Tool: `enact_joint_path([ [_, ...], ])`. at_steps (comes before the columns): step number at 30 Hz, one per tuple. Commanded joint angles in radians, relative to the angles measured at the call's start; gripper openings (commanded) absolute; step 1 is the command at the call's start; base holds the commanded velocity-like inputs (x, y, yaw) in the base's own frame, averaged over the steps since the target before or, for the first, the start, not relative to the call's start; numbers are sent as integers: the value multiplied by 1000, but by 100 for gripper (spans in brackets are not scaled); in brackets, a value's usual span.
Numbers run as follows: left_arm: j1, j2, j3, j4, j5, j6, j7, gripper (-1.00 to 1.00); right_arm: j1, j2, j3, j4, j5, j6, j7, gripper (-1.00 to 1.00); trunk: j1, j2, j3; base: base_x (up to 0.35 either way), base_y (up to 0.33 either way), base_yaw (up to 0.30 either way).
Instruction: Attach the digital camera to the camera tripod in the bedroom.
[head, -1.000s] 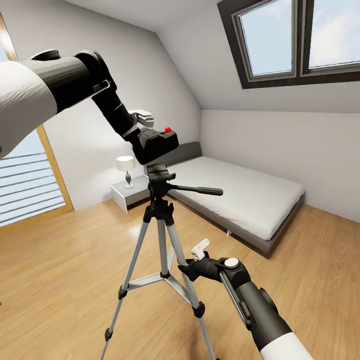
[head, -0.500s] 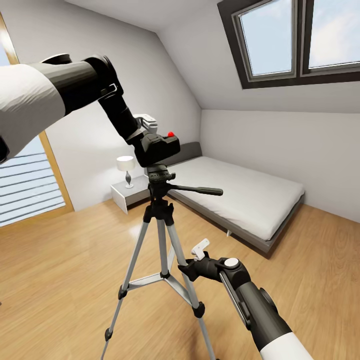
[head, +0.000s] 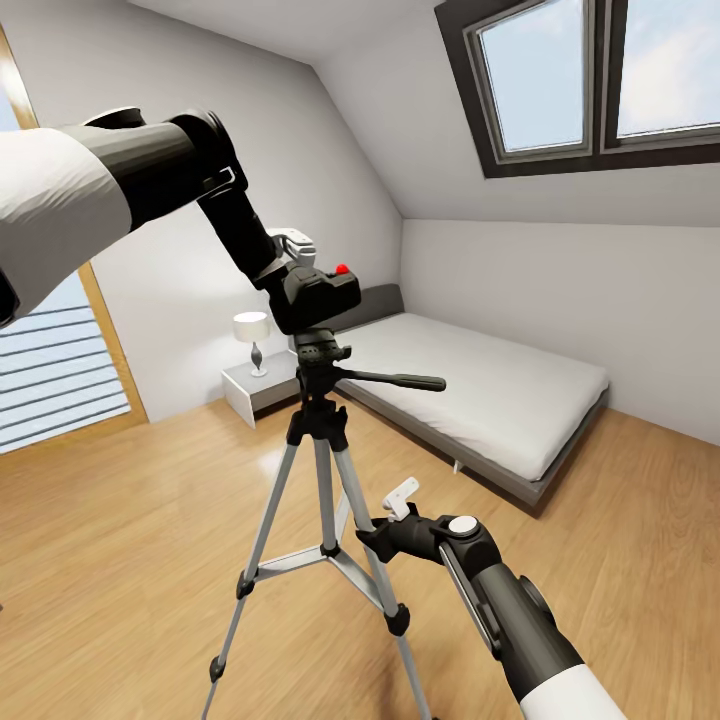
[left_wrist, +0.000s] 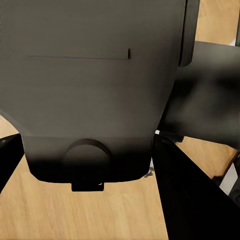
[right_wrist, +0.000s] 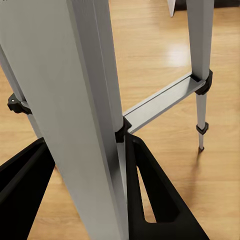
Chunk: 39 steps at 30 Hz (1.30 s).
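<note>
My left gripper (head: 296, 270) is shut on the digital camera (head: 320, 296), a small black box with a red button (head: 342, 269) on top. The camera's underside rests right against the black head plate (head: 318, 352) of the camera tripod (head: 322, 470), whose long handle (head: 395, 380) points right. In the left wrist view the camera's dark body (left_wrist: 90, 75) sits between my black fingers (left_wrist: 187, 200). Lower down, my right gripper (head: 378, 532) is shut on a silver tripod leg (right_wrist: 85, 100), which passes between its fingers (right_wrist: 160, 205).
A low grey bed (head: 480, 390) with a white mattress lies behind the tripod on the right. A white nightstand (head: 262, 388) with a small lamp (head: 252, 330) stands by the back wall. Skylight (head: 590, 80) above, slatted window (head: 50, 370) at left, wooden floor (head: 130, 540) around.
My left arm lowered the camera a little and shifted it right, onto the tripod's head plate. It has held still for the last half second. The right arm has not moved.
</note>
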Motion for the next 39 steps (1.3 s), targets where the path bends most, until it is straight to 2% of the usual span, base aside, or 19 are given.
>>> enact_joint_path([
  [1, 23, 1, -17, -3, 15, 12, -4, -100, 0, 1, -1, 4, 40, -4, 8, -100, 0, -1, -2, 0, 0, 0],
  [20, 16, 17, -19, -3, 16, 10, -6, -100, 0, 2, 0, 9, 43, -4, 6, -100, 0, -1, -2, 0, 0, 0],
  [39, 11, 41, -13, -3, 17, 5, -9, -100, 0, 2, 0, 16, 42, -5, -28, -100, 0, -1, -2, -13, 0, 0],
])
